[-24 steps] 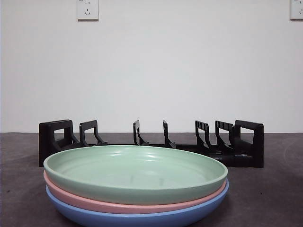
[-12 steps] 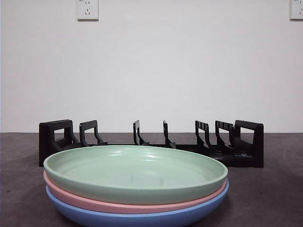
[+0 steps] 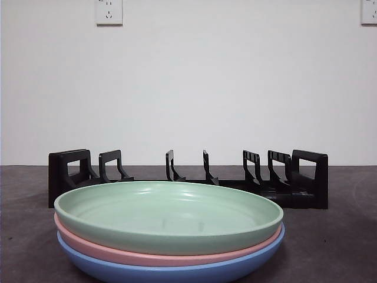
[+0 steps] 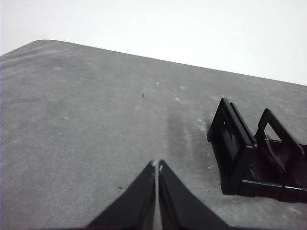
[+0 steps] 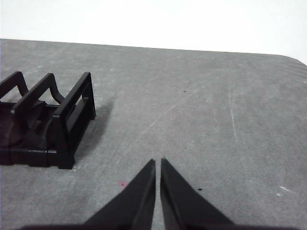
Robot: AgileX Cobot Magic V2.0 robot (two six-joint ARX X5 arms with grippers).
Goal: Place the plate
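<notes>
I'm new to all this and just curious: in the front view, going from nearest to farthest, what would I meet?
Stack of three plates, green plate on pink plate on blue plate → black dish rack → white wall with its sockets.

The blue plate (image 3: 171, 271) is running off the front view's lower edge, so its base is not showing. The pink plate (image 3: 147, 254) is showing only as a rim band, its bowl lying hidden under the green plate (image 3: 168, 215). The green plate's far rim is covering the low middle of the black rack (image 3: 188, 180). Both wrist views are cutting the rack off at 1 side edge: (image 4: 259, 153) and (image 5: 43, 124).
</notes>
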